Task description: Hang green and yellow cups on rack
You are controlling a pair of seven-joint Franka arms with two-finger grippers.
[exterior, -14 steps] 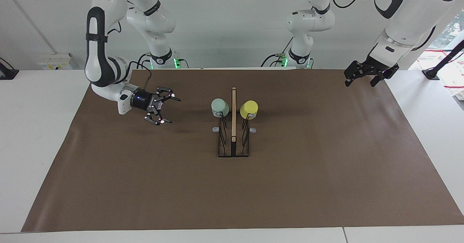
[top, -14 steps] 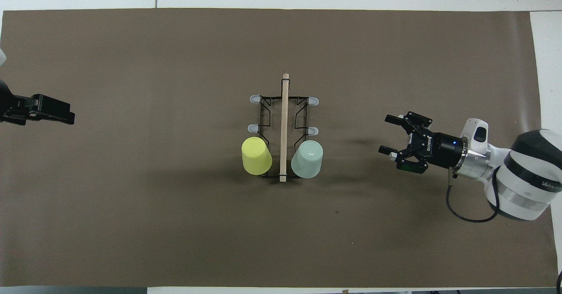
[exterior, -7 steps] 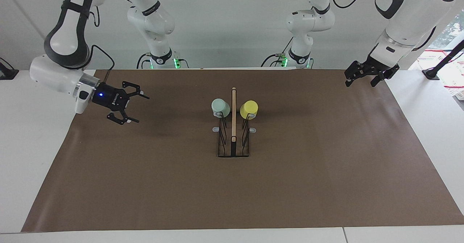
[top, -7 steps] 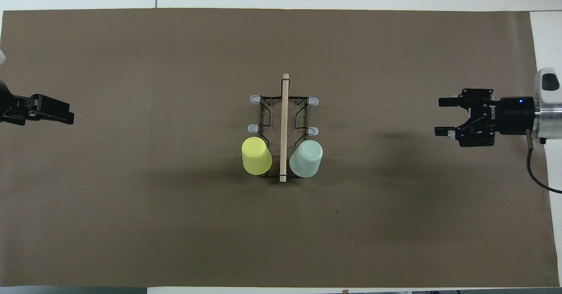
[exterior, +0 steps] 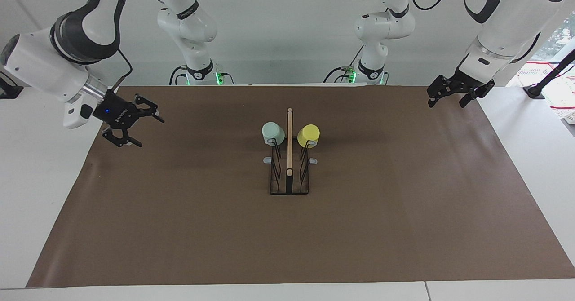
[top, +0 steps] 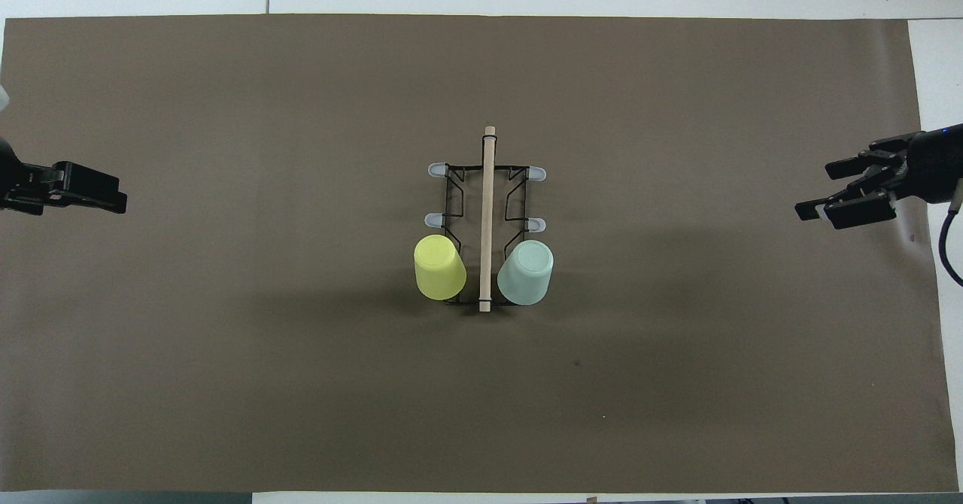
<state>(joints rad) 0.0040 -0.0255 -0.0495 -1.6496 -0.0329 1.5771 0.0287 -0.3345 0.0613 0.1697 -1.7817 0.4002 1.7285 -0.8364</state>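
The rack (exterior: pixel 289 148) stands in the middle of the brown mat, its wooden bar (top: pixel 487 203) level along the top. The mint green cup (exterior: pixel 272 133) hangs upside down on a prong on the right arm's side of the bar, at the end nearest the robots. The yellow cup (exterior: pixel 308 133) hangs upside down on the matching prong on the left arm's side. Both also show in the overhead view, green (top: pixel 526 271) and yellow (top: pixel 439 266). My right gripper (exterior: pixel 152 133) is open and empty, over the mat's edge at the right arm's end (top: pixel 814 189). My left gripper (exterior: pixel 448 99) is open and empty, waiting over the mat's edge at the left arm's end (top: pixel 94 195).
The brown mat (exterior: pixel 179 211) covers most of the white table (exterior: pixel 40 166). Several grey-tipped prongs (top: pixel 437 168) of the rack farther from the robots hold nothing.
My right gripper has drawn away from the rack to the right arm's end of the mat, staying open. The cups, the rack and the left arm have not moved.
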